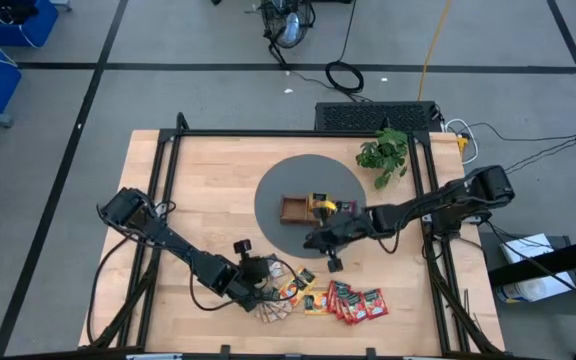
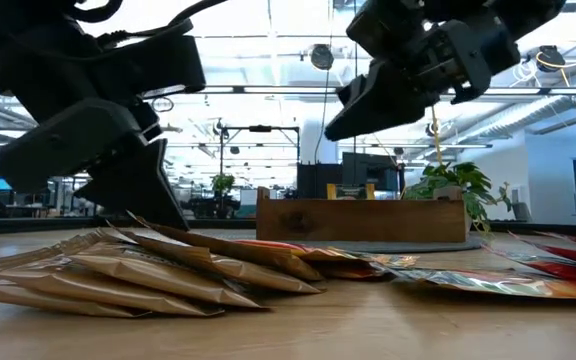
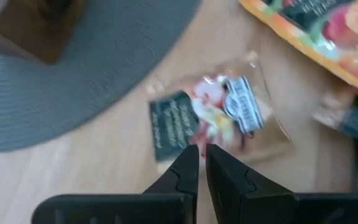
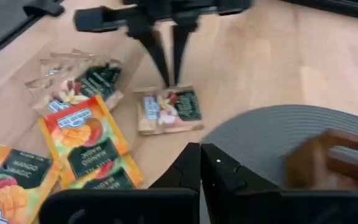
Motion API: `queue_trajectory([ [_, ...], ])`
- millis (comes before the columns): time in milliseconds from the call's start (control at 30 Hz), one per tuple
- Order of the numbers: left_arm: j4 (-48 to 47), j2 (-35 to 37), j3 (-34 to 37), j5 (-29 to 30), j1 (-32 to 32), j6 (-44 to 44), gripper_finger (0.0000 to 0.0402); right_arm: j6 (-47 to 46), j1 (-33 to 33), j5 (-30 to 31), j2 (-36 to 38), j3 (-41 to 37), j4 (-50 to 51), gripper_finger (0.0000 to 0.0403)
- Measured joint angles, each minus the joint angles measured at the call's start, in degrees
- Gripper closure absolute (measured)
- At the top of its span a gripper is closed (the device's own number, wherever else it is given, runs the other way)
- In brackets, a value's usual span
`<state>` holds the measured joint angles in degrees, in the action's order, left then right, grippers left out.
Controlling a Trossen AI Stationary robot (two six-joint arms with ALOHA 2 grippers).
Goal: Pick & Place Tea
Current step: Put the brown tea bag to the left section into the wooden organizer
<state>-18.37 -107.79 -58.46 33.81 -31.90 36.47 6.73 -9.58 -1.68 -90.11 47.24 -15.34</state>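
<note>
Tea sachets lie flat in a loose spread [image 1: 343, 300] near the table's front edge: red, orange [image 4: 79, 134] and tan ones. One tan sachet with a green label [image 3: 216, 118] lies apart from them on the wood, beside the grey mat [image 1: 278, 185]. My left gripper [image 3: 201, 149] stands over it, slightly open and empty. My right gripper [image 4: 201, 149] hangs shut and empty above the mat's near rim, in front of the brown wooden tray [image 1: 298, 210]. My left gripper has nothing between its two fingertips, which are almost together. The fingers [image 4: 166, 62] come slanting down from the table's near left side. The sachet [image 4: 166, 112] lies flat on the table below them.
The tray [image 2: 360, 220] sits on the round grey mat at the table's middle. A green leafy plant [image 1: 383, 155] stands at the far right. A fan of tan sachets [image 2: 118, 275] lies by the left gripper, near the front edge.
</note>
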Motion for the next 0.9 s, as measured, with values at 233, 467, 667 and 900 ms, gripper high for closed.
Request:
queue_trajectory([
  [233,0.1,0.0,0.1,0.8,0.8,-0.1,0.0366,1.2,-0.2,-0.1,-6.9,0.0,-2.1,0.0403],
  [467,0.6,0.0,4.0,1.6,2.9,2.8,0.0366,1.4,1.0,-1.9,-14.9,0.0,-11.8,0.0403],
  [667,0.7,0.1,5.3,3.4,4.3,4.1,0.0366,1.4,0.5,0.0,-16.0,0.1,-16.7,0.0403],
  [900,0.2,2.0,4.4,1.0,3.2,4.4,0.0366,-0.3,-0.3,-6.1,-17.3,1.8,-14.9,0.0403],
])
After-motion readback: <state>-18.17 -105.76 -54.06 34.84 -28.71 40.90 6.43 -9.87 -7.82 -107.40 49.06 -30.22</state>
